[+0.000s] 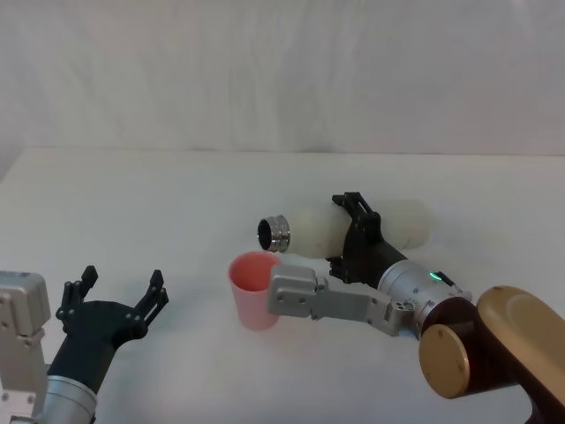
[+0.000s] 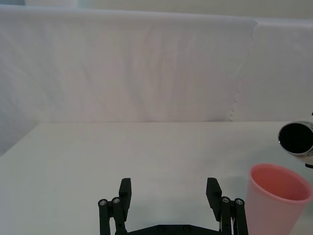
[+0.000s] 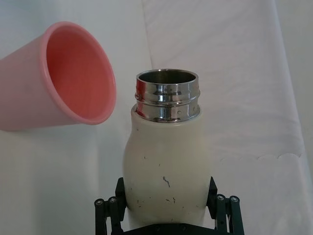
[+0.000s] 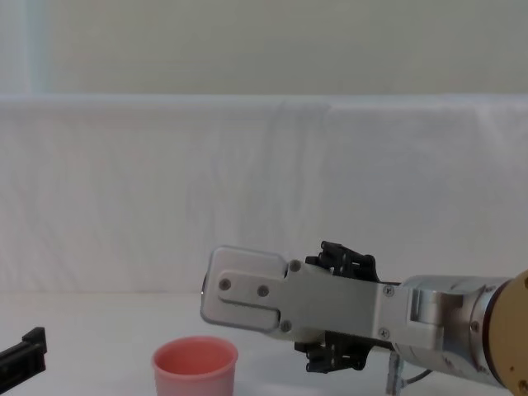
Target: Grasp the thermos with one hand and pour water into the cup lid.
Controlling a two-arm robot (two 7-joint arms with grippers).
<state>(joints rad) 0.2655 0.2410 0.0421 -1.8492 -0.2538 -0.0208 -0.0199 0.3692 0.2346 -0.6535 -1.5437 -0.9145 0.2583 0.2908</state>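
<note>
The right gripper (image 1: pixel 357 237) clamps the tall cream-white steel-necked thermos (image 1: pixel 353 227), tipped about level, mouth seemingly just above the small salmon-pink plastic cup lid (image 1: pixel 255 289). The left gripper (image 1: pixel 119 296) sits wide open, well apart.

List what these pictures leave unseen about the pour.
- Water: no stream shows at the thermos mouth in the head view; its dark inside hides any level.
- Inside of the cup lid: its floor is out of sight in the right wrist view, so any water in it cannot be told.
- Thermos in the chest view: hidden behind the right arm's wrist housing.
- Left gripper: cut off by the chest view's edge.
- Left gripper: open, idle.
</note>
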